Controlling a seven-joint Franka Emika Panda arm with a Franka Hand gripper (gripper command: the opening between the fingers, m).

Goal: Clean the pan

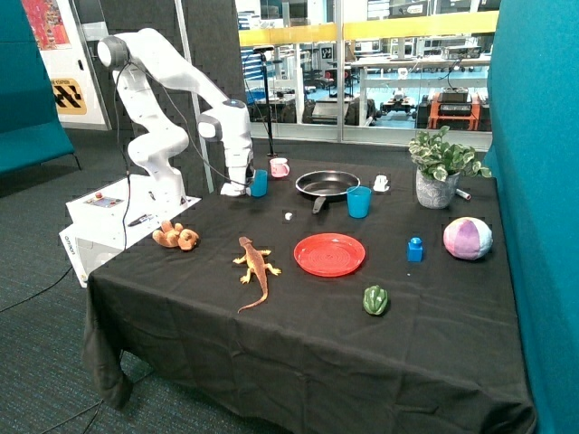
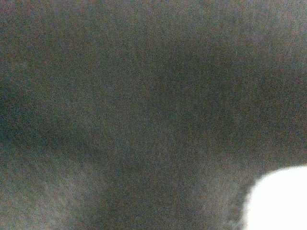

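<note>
Down at the table's far corner, the gripper [image 1: 237,189] hangs low over the black cloth [image 1: 298,334], just beside a blue cup [image 1: 260,183]. Whether it is released or clenched cannot be told. The wrist view shows only dark cloth up close and a white blur at one corner.

The pan [image 1: 327,184] sits on the far side of the table, its handle pointing toward the red plate [image 1: 329,254], apart from the gripper. A second blue cup [image 1: 359,202] stands just beside the pan. A pink mug [image 1: 280,167] sits behind the first cup. Nearer the front lie an orange toy lizard [image 1: 256,267], a small plush toy [image 1: 175,237] and a green pepper [image 1: 375,299].
</note>
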